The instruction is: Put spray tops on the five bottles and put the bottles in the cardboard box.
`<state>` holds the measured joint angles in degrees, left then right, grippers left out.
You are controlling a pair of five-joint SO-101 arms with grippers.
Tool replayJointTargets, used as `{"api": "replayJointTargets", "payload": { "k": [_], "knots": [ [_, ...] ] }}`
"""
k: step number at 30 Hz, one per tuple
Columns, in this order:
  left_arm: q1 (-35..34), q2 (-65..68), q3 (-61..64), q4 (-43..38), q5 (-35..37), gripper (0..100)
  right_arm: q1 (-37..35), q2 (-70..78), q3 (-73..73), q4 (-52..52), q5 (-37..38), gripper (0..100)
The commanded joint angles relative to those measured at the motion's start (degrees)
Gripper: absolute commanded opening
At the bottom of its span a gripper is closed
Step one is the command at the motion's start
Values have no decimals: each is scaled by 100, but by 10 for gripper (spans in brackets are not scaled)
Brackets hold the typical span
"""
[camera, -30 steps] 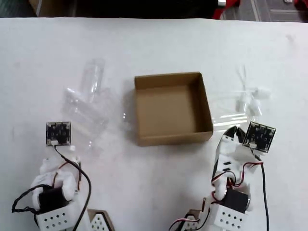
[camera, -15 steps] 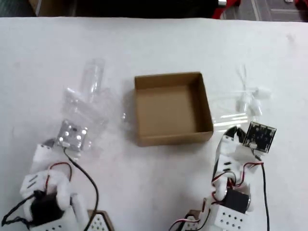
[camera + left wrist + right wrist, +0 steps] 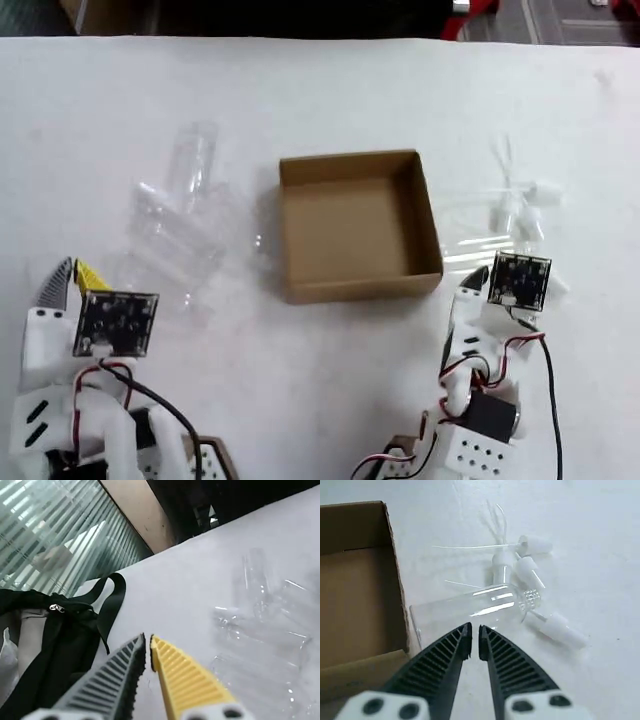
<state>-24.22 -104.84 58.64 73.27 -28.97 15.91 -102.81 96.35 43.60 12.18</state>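
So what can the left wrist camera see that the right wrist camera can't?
Left wrist view, not the right: the grey-and-yellow left gripper, a heap of clear bottles, a black bag and window blinds.
Right wrist view, not the left: the black right gripper, the cardboard box, one clear bottle lying beside the box, and white spray tops past it.
Both: the white table, see-through bottles, and a gripper with its fingers close together, holding nothing.
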Motion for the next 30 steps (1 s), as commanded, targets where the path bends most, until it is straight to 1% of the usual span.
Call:
{"api": "replayJointTargets", "payload": {
  "k": [1, 3, 6, 9, 11, 13, 15, 19, 22, 25, 30],
  "knots": [
    [-4, 198, -440, -123, 88, 28, 31, -40, 53, 22, 79, 15],
    [-4, 567, -651, -264, 88, 28, 31, -40, 53, 22, 79, 15],
    [-4, 1560, -1248, -325, 132, 28, 31, -40, 53, 31, 79, 15],
    [-4, 2888, -2092, -123, 229, 28, 31, -40, 53, 31, 79, 15],
    [4, 3802, -2699, 132, 554, 28, 22, -40, 53, 31, 79, 15],
    [75, 4655, -3314, 378, 993, 28, 22, -40, 53, 31, 79, 15],
    [303, 5437, -3921, 668, 1495, 28, -31, -40, 53, 31, 79, 15],
    [1095, 6809, -5134, 1371, 2505, 28, -145, -13, 53, 40, 79, 15],
    [1464, 7705, -5952, 1582, 3262, 28, -145, -13, 53, 40, 79, 15],
    [1341, 8532, -6567, 1749, 4378, 37, -145, -13, 53, 40, 79, 15],
    [963, 9692, -7112, 2233, 5503, 194, -154, -13, 53, 40, 79, 15]
  ]
}}
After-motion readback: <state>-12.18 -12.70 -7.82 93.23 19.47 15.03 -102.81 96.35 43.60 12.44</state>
